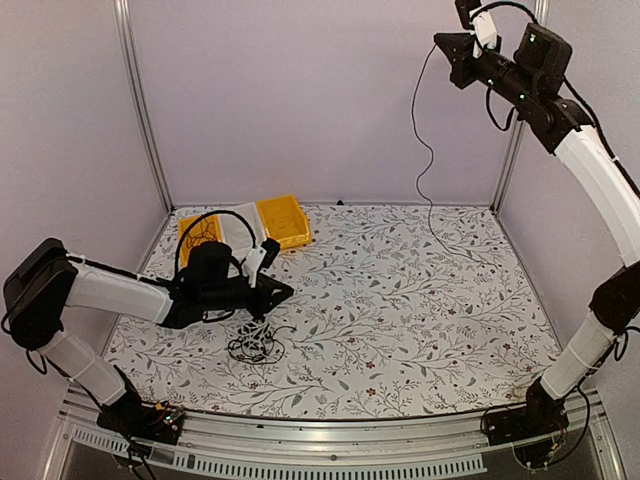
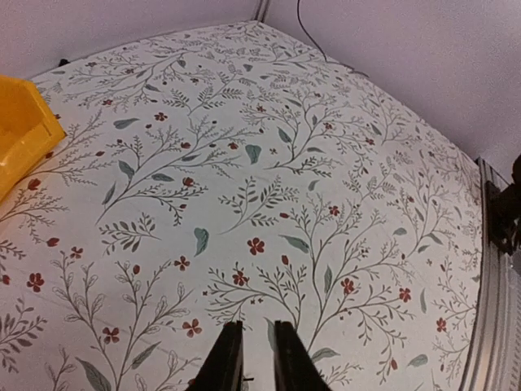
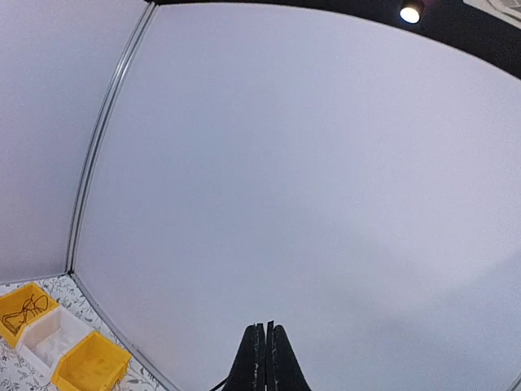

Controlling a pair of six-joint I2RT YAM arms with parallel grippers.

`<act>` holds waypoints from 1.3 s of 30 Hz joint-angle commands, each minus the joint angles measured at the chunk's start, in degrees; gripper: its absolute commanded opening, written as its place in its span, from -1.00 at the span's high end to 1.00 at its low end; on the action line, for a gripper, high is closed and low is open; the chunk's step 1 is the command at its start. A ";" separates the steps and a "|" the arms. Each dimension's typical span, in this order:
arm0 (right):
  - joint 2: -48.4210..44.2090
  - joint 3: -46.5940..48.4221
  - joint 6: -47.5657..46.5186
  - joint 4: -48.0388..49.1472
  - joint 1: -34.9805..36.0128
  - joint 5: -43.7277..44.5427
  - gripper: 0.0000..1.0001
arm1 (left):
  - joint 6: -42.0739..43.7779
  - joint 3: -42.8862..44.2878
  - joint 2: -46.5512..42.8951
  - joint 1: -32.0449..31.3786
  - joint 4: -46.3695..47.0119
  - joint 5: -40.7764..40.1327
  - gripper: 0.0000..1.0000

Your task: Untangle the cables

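A small tangle of thin black and white cables (image 1: pixel 250 343) lies on the flowered table, just in front of my left gripper (image 1: pixel 285 293). In the left wrist view that gripper (image 2: pixel 257 326) hovers low over the cloth, its jaws a narrow gap apart with nothing seen between them. My right gripper (image 1: pixel 447 45) is raised high at the back right, shut on one thin black cable (image 1: pixel 420 150) that hangs down to the table's far edge. In the right wrist view the gripper (image 3: pixel 264 326) faces the wall with its jaws pressed together. The cable's upper part (image 2: pixel 308 32) shows against the far wall.
Three bins stand in a row at the back left: a yellow bin (image 1: pixel 283 220), a white bin (image 1: pixel 238 230), and a yellow bin (image 1: pixel 198 235) holding a coiled black cord. Walls close the back and sides. A metal rail (image 1: pixel 330 440) runs along the near edge.
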 commanded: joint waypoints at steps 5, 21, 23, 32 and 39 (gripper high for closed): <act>-4.36 -11.03 3.32 -4.70 -0.26 -7.58 1.00 | 0.38 13.94 -3.61 -0.30 -8.92 -1.85 -0.04; -1.43 -3.41 6.85 -9.52 4.29 -17.72 1.00 | 10.22 42.21 16.42 -6.20 -5.89 5.52 -0.17; -0.56 -1.30 7.08 -10.18 4.61 -17.90 1.00 | 10.86 44.06 18.41 -6.46 -5.61 7.42 -0.15; 0.65 0.81 7.40 -10.42 4.93 -18.04 1.00 | 8.96 43.08 19.93 -6.25 -3.51 9.59 0.33; 1.03 0.67 7.40 -10.51 4.94 -17.65 1.00 | 8.36 41.69 18.47 -6.11 -3.48 8.36 0.66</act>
